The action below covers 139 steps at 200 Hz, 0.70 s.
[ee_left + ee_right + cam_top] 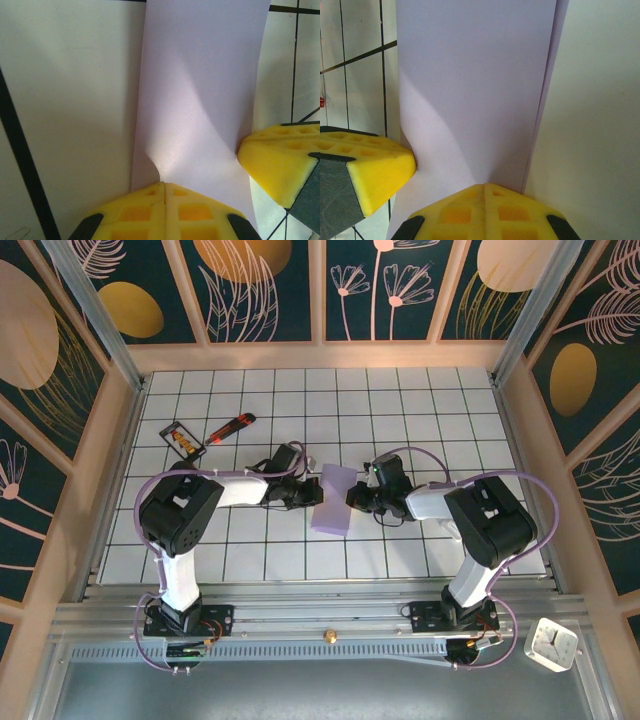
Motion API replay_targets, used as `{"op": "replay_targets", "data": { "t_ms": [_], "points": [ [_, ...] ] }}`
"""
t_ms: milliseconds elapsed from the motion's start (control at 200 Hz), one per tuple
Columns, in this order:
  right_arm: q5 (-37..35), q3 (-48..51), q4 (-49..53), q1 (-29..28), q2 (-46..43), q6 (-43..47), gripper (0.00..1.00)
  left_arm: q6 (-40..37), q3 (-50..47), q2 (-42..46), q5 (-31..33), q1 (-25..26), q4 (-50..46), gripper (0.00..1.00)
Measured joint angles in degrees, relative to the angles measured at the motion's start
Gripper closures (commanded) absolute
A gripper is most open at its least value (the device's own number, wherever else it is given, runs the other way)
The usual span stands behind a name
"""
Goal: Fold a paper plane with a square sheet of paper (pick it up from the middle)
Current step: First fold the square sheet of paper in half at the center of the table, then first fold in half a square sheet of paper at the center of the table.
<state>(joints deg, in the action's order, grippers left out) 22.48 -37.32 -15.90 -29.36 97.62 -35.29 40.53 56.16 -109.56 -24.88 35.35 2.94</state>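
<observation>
Centre-fold step: the square sheet of paper, apparently doubled over lengthwise, sits mid-table between the arms with left gripper and right gripper both clenched on its opposite edges; next move probably needs it laid flat and creased.

Walls: dark blue-green, gold circles, pink flowers, light wood frames.
Table: white squares, black lines.

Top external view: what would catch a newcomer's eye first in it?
The lavender sheet of paper at the centre of the table, pinched from both sides by the left pincer and the right pincer. Next, the red-orange utility knife beside a black-framed card at the far left.
</observation>
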Motion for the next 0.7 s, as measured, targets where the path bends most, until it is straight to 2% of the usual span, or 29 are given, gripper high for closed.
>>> {"op": "replay_targets", "data": {
  "t_ms": [240,460,595,696],
  "points": [
    [-0.2,-0.5,1.2,-0.1,-0.3,0.1,1.0,-1.8,-0.4,0.0,-0.1,-0.1,0.7,1.0],
    [-1.8,-0.9,9.5,-0.1,-5.5,0.7,0.83,-4.2,-0.4,0.0,0.0,-0.1,0.6,1.0],
    [-1.7,-2.2,10.9,-0.1,-9.6,0.8,0.83,-5.5,-0.4,0.1,0.0,-0.1,0.5,1.0],
    [-0.8,-3.6,9.6,-0.1,-10.0,0.2,0.88,-6.3,-0.4,0.1,0.0,-0.1,0.5,1.0]
  ]
}}
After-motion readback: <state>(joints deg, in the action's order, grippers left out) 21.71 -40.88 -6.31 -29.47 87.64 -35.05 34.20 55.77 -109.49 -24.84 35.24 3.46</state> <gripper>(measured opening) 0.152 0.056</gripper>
